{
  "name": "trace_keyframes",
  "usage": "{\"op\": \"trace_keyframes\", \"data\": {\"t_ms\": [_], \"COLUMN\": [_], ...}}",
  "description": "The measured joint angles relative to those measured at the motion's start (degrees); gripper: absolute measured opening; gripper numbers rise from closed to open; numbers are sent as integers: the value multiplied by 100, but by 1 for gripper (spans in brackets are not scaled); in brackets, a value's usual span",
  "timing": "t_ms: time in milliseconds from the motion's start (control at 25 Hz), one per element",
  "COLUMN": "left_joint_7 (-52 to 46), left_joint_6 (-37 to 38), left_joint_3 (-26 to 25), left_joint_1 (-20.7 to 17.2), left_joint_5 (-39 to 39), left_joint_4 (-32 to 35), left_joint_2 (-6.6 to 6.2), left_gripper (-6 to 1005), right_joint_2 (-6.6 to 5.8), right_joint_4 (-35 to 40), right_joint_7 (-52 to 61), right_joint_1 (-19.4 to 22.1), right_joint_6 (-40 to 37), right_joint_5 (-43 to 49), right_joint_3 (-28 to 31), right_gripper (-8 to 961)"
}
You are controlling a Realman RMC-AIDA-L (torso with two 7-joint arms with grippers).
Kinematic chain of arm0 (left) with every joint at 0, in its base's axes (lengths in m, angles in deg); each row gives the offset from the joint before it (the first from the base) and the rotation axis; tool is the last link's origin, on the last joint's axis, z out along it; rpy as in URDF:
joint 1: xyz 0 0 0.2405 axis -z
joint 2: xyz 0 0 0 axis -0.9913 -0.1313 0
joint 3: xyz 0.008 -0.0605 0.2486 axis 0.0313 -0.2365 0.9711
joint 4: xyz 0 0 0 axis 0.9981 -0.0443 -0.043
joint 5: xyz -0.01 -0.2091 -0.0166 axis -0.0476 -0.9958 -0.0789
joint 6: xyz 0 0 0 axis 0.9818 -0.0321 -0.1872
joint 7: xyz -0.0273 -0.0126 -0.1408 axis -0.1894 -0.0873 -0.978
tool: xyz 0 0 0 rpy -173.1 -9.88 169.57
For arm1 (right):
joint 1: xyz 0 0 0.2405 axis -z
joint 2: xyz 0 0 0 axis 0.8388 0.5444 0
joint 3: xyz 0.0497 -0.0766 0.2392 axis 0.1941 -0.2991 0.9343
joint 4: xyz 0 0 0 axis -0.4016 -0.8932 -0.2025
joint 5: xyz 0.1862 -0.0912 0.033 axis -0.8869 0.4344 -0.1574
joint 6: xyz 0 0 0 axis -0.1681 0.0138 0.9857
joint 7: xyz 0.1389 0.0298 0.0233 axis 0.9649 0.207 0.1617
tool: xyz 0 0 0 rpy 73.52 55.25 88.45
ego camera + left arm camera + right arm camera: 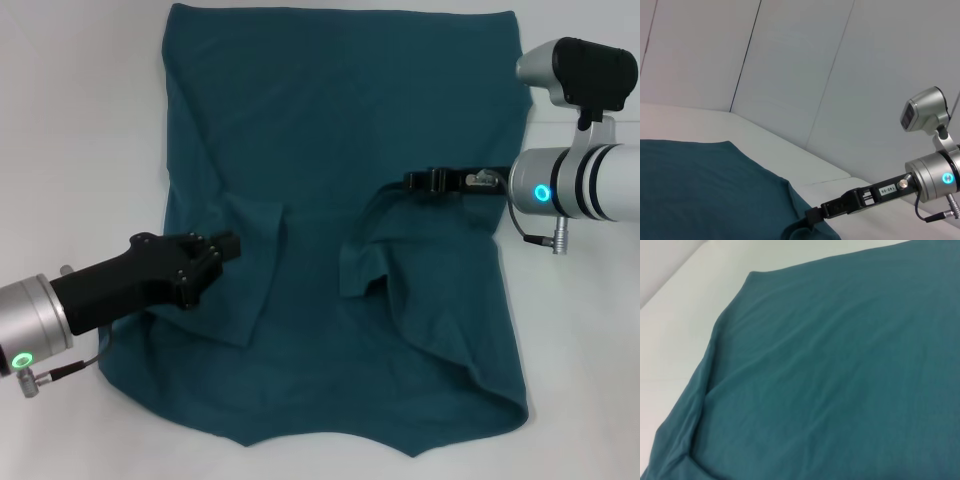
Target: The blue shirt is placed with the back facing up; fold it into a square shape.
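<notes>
I see one dark teal-blue cotton shirt (340, 150) filling the centre of the head view on a white table (70, 120). My left gripper (232, 246) sits lower left and my right gripper (412, 182) centre right; the left's fingers are nearly closed, but I cannot tell the right's finger state. Both folded-in sleeves could slip loose if dragged.

The blue shirt (330, 130) is spread flat on the white surface, plain teal-blue side up, no print to be seen. Both sleeves are folded inward over the body: the left one (250, 275) lies as a flap with a straight edge, the right one (365, 260) is bunched and lifted a bit. The far hem is pretty straight, the near edge is wavy with a small point, and wrinkles are gathered around the folded right sleeve.
</notes>
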Motion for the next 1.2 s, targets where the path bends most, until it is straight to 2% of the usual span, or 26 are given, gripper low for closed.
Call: {"op": "trace_keyframes", "data": {"t_ms": [360,600,760,960,1200], "left_joint_7": [62,67,57,62,62], "left_joint_6": [0,12,105,213,294], "left_joint_3": [0,1,2,0,31], "left_joint_1": [0,40,8,-80,-114], "left_joint_5": [10,10,10,58,63], "left_joint_4": [-6,-78,-62,16,10], "left_joint_2": [0,-5,-17,-34,-2], "left_gripper": [75,75,76,76,75], "right_joint_2": [37,40,18,-15,-9], "right_joint_4": [35,108,645,1339,1534], "right_joint_7": [-432,-1372,-1379,-1005,-296], "right_joint_1": [22,-13,362,1076,1270], "right_joint_6": [277,805,-112,-1462,-1842], "right_joint_5": [-307,-1631,-1807,-1687,-967], "right_joint_3": [-31,-34,-38,-94,-161], "right_gripper": [457,458,459,460,461]}}
